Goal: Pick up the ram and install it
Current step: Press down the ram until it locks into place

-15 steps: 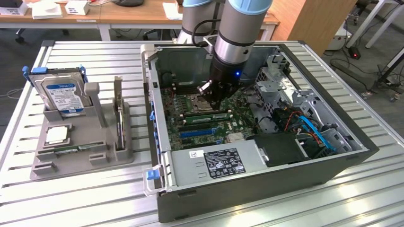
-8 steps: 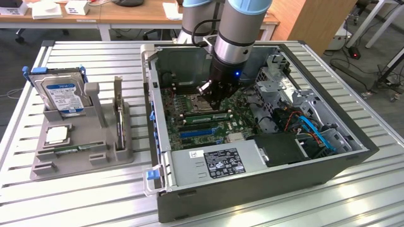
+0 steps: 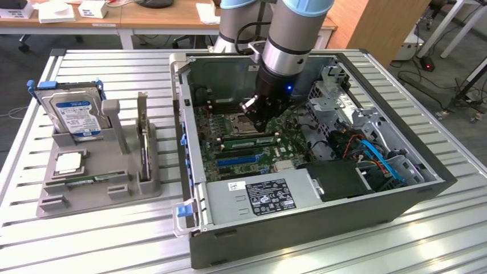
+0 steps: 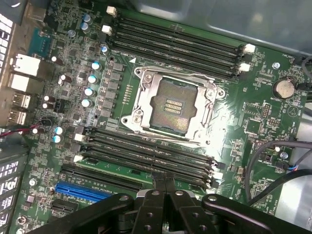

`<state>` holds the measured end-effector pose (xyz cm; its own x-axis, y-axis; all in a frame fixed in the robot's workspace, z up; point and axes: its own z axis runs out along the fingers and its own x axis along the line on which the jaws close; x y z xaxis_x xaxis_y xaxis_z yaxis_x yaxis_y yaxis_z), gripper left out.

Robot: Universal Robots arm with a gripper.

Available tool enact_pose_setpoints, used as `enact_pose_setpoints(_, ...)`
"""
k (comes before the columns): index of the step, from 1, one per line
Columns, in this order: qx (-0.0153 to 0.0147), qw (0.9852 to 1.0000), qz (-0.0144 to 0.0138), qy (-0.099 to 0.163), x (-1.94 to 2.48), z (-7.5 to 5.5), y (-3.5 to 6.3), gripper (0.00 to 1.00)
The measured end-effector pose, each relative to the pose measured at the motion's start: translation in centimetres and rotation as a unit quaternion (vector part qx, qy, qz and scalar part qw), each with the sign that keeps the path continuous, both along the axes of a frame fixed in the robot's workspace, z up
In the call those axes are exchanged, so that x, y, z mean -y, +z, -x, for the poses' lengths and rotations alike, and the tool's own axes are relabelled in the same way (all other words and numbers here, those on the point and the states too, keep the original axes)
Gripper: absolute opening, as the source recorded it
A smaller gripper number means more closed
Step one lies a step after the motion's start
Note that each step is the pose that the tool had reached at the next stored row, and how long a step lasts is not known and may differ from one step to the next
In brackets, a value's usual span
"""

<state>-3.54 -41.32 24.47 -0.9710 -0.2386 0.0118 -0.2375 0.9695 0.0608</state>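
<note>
The ram (image 3: pixel 245 141) is a long green stick standing on edge in a motherboard slot inside the open computer case (image 3: pixel 426 171). In the wrist view its thin green edge (image 4: pixel 117 170) runs along the slot row beside the blue slot (image 4: pixel 80 191). My gripper (image 3: pixel 256 129) reaches down into the case and is shut, with its tips (image 4: pixel 165 182) together above the board. I cannot tell whether they press on the ram. The ram's far end is in plain view in the exterior view. Several black memory slots (image 4: pixel 146 146) lie between it and the open processor socket (image 4: pixel 170 105).
A grey holder (image 3: pixel 99 197) on the slatted table at the exterior view's left carries a hard drive (image 3: pixel 76 114), a square silver chip (image 3: pixel 68 162) and a flat green stick (image 3: pixel 85 181). Drive cages and blue cables (image 3: pixel 380 157) crowd the case's right side.
</note>
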Motion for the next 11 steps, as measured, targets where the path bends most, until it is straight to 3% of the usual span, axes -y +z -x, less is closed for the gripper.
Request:
enact_pose_setpoints(3,-0.0028,1.0,0.0,0.0,0.01,-0.05,0.03,0.09)
enact_pose_setpoints(11,-0.0012,1.0,0.0001,-0.001,0.0,0.82,0.04,0.09)
